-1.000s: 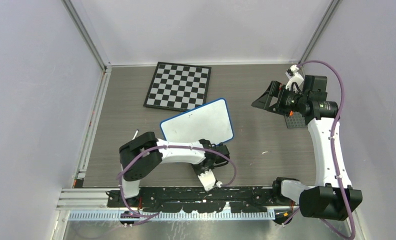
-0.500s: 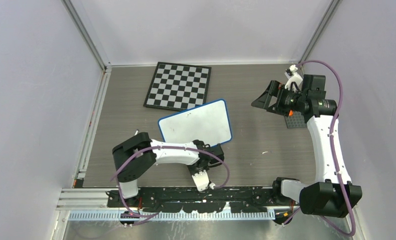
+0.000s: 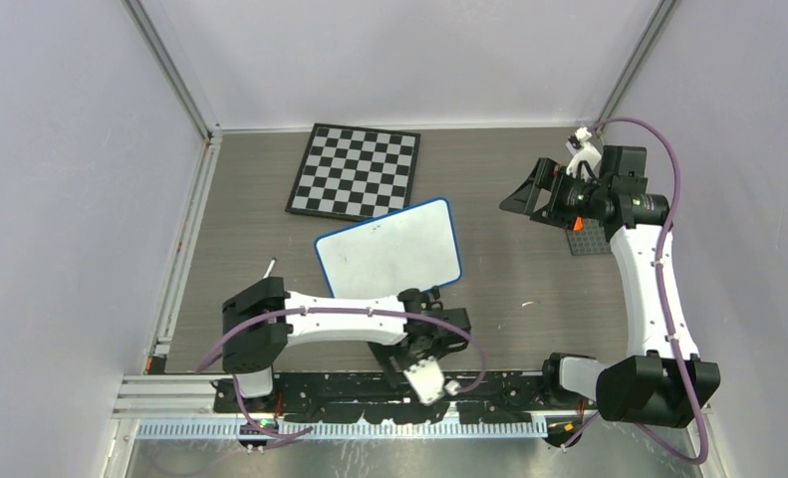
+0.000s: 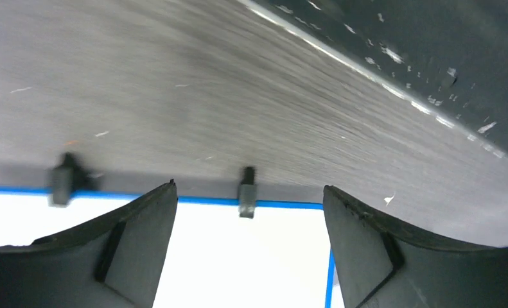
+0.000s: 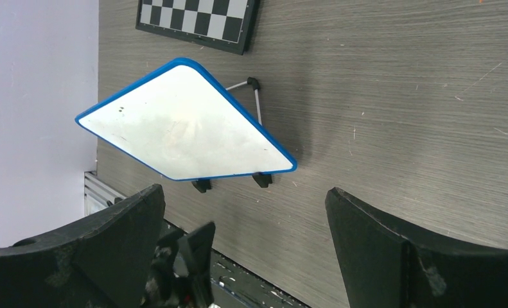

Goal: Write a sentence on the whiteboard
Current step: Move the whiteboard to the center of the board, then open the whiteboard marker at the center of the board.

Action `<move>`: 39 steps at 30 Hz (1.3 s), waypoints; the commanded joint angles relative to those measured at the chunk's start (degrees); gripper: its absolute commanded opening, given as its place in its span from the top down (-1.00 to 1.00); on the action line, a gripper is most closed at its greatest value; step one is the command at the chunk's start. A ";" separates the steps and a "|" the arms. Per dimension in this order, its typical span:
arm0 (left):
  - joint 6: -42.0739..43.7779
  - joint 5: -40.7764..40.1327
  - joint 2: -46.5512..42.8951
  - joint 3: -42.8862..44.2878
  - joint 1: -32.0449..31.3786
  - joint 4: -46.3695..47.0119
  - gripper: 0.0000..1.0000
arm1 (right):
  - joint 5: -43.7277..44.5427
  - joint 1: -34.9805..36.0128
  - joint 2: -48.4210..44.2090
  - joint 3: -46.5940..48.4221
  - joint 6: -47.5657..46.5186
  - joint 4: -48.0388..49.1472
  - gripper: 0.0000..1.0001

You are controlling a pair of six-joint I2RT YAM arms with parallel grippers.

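Near the left edge of the grey wood-grain table (image 3: pixel 529 289) lies a thin white stick-like item with a dark tip (image 3: pixel 269 266), too small to identify. Further right, towards the far edge, a black-and-white checkered chessboard with a black border (image 3: pixel 355 171) lies flat.

Just beside the chessboard's near right corner, about mid-table, stands the small white rectangular whiteboard with a blue rim and rounded corners (image 3: pixel 390 249). In the right wrist view it is tilted, propped on small black feet (image 5: pixel 261 180) and a thin wire stand (image 5: pixel 257 96). Its face shows faint grey smudges and a few tiny dark specks; no legible writing can be made out on it.

The left end effector (image 4: pixel 248 192) is low at the whiteboard's near edge, close to the table's near edge. Its two dark fingers (image 4: pixel 142 237) are spread wide with the blue rim and a black foot showing between them, and nothing is pinched. That view is blurred.

Towards the far right corner, the right end effector (image 5: pixel 243 191) hangs above the table, turned towards the whiteboard and well apart from it, fingers spread wide and empty. Below its arm lies a small dark grey square pad (image 3: pixel 591 241).
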 commanded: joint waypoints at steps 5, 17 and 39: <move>-30.99 16.84 -1.33 28.47 10.70 -9.41 -0.95 | -0.91 -0.38 3.11 4.49 -3.32 0.02 -0.99; -63.57 25.81 -8.81 44.07 51.21 -0.44 -1.00 | 4.63 -0.38 7.30 5.04 -4.34 0.58 -0.99; -41.68 21.46 -22.76 -10.50 91.63 9.07 -0.33 | -1.90 1.98 7.07 3.12 -10.33 -1.44 -0.98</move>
